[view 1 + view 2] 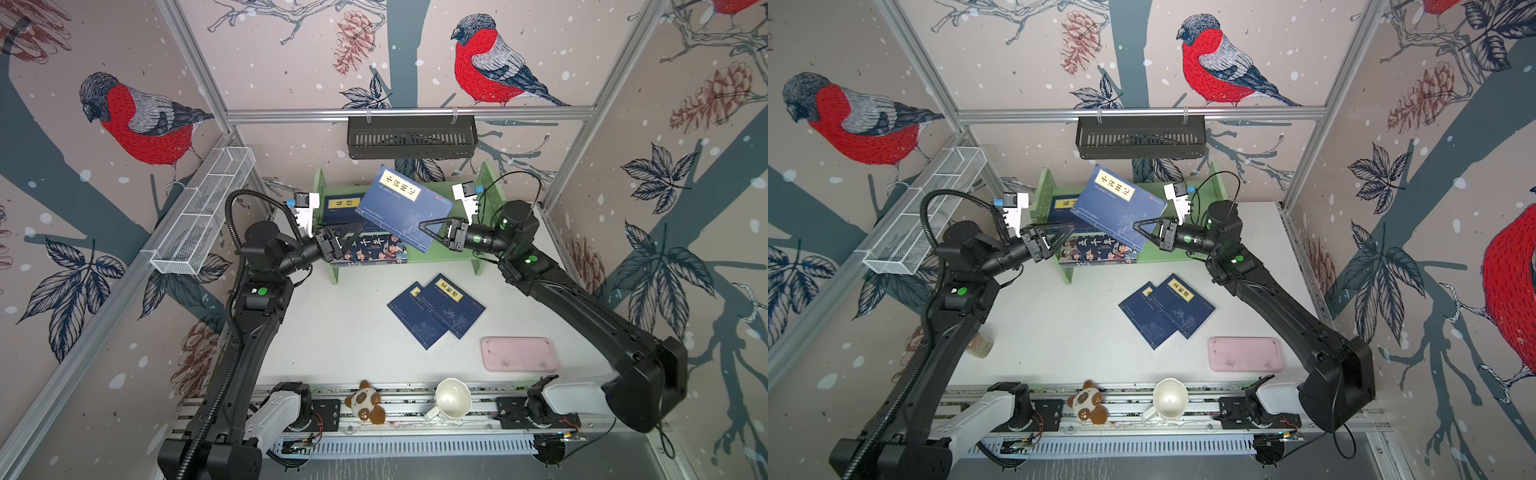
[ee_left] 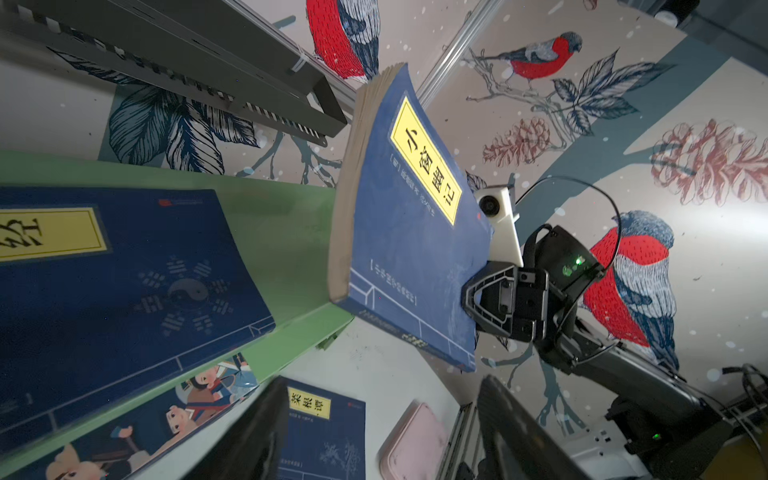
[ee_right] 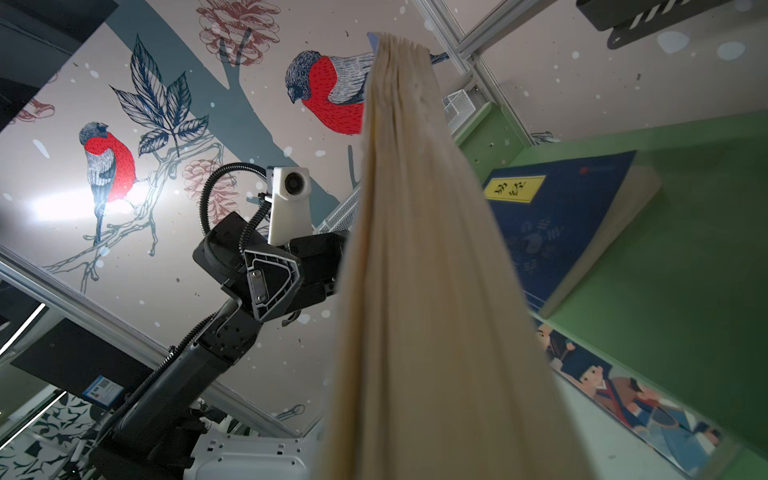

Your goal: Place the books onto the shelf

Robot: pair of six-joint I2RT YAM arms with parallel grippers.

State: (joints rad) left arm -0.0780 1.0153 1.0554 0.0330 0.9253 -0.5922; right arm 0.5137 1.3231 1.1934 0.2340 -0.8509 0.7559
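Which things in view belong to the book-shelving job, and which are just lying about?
Job: shelf; held navy book; navy book on the top tier; cartoon book on the lower tier; upper table book; lower table book.
Lying about: pink tray; white mug; panda toy; black wall basket; white mesh basket.

Matt paper-covered book (image 2: 415, 232), matt green painted shelf (image 1: 319, 191), white wire-mesh basket (image 1: 203, 216).
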